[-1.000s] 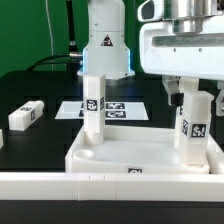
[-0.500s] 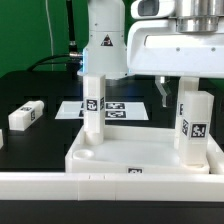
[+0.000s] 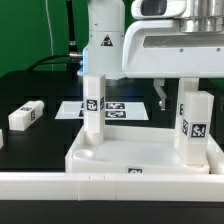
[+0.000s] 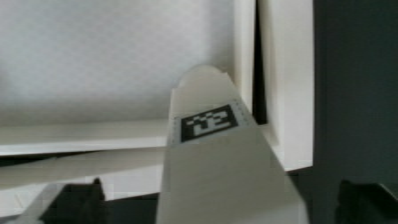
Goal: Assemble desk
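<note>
Fingers [image 3: 162,97] stand wide apart astride the upright leg [image 3: 192,122] on the slab [image 3: 140,158].

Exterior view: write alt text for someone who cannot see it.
The open gripper hangs around the top of the upright leg at the exterior view's right of the desk slab; another leg stands at its left. A third leg lies on the table.

White slab [image 3: 135,153], white legs [image 3: 93,125], black-and-white tags [image 3: 93,103], black table [image 3: 35,145]
</note>
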Robot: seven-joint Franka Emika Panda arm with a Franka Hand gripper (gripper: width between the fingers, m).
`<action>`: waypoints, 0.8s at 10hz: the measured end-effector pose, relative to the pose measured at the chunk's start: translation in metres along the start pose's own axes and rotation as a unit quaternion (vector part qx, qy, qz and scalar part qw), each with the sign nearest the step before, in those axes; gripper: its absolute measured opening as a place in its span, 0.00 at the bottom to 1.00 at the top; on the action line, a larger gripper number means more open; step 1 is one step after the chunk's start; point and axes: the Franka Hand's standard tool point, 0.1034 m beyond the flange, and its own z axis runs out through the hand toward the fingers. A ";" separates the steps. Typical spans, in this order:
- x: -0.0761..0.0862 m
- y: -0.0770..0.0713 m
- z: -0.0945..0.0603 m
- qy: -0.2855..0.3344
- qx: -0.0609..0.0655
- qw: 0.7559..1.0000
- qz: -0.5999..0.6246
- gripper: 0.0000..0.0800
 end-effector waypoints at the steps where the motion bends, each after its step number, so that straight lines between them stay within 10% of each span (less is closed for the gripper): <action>1: 0.000 0.000 0.000 0.000 0.000 1.000 -0.007 0.81; 4: 0.000 0.000 0.000 0.000 0.000 1.000 -0.006 0.36; 8: 0.000 0.000 0.000 -0.001 0.002 0.999 0.039 0.36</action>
